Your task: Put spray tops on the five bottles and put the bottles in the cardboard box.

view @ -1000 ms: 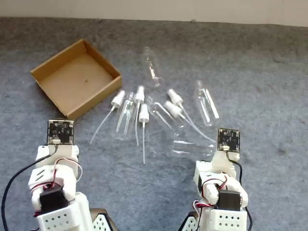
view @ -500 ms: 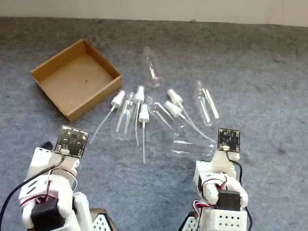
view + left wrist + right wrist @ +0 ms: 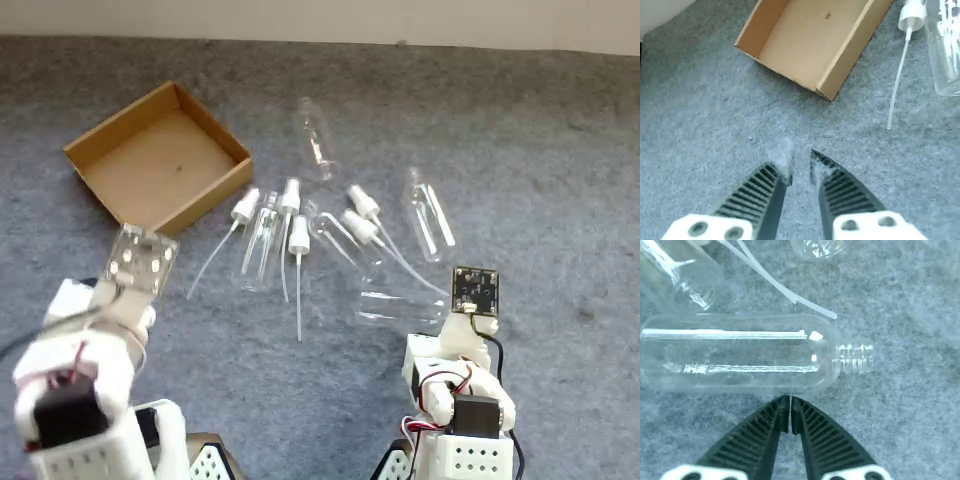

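Grey felt [image 3: 540, 150] covers the table I am working over. Seen from above, the open-topped cardboard box [image 3: 158, 165] sits far left. To its right, five clear bottles lie on their sides, mixed with five white tops whose long thin tubes trail toward me. All the tops lie loose on the felt. The far bottle [image 3: 313, 138] is farthest back, another lies off to the right, two sit in the middle cluster, and the near bottle [image 3: 400, 305] lies crosswise just ahead of my right arm [image 3: 460, 390]. In the right wrist view, the right gripper [image 3: 790, 407] has its black fingers pressed together on nothing, the tips just short of the near bottle's side. In the left wrist view, the left gripper [image 3: 799, 167] hangs over bare felt near the box's closest corner. Its fingers are slightly apart with nothing between them, and one top [image 3: 911, 14] lies beside the box beyond.
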